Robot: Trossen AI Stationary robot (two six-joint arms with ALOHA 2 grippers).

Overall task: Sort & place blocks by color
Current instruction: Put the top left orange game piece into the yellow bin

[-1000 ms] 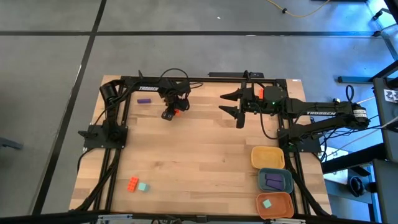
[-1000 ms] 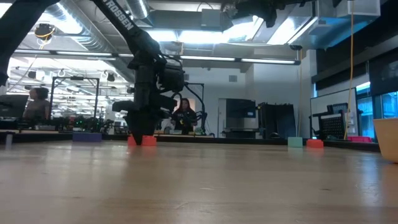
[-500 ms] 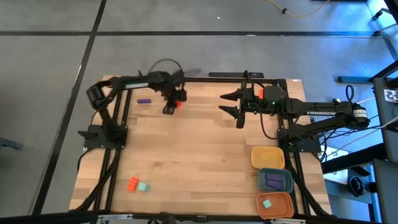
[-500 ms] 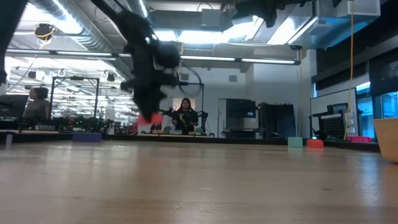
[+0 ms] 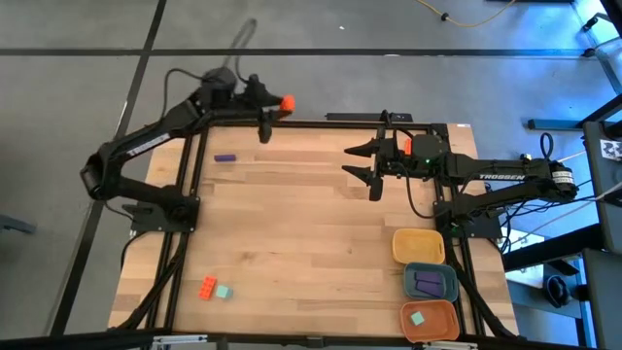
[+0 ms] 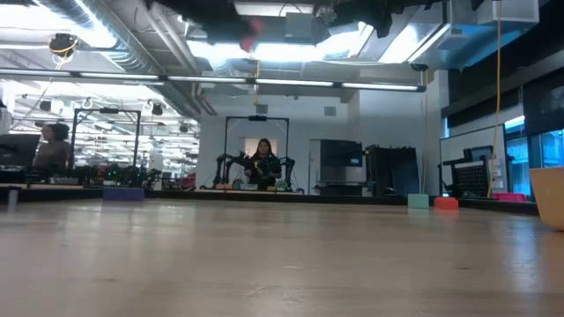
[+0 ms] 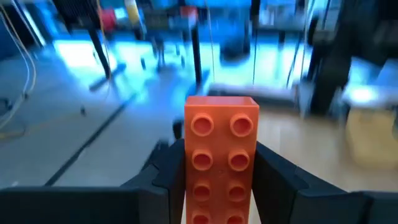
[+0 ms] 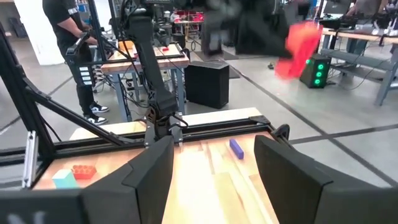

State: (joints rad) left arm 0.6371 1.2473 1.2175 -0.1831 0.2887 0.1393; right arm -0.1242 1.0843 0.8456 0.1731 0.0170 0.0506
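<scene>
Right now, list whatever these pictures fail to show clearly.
- Orange-red block in the left gripper: its lower end is cut off by the left wrist view's edge; a blurred smear in the low and right wrist views.
- Yellow tray: no block visible in the high view; only its rim edge enters the low view.
- Block in the orange tray: too small to judge shape.
- Right gripper: waits open, holding nothing.

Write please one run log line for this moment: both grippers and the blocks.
left gripper: shut on orange-red block, raised at table's far edge | right gripper: open, waiting above table | purple block: on table
</scene>
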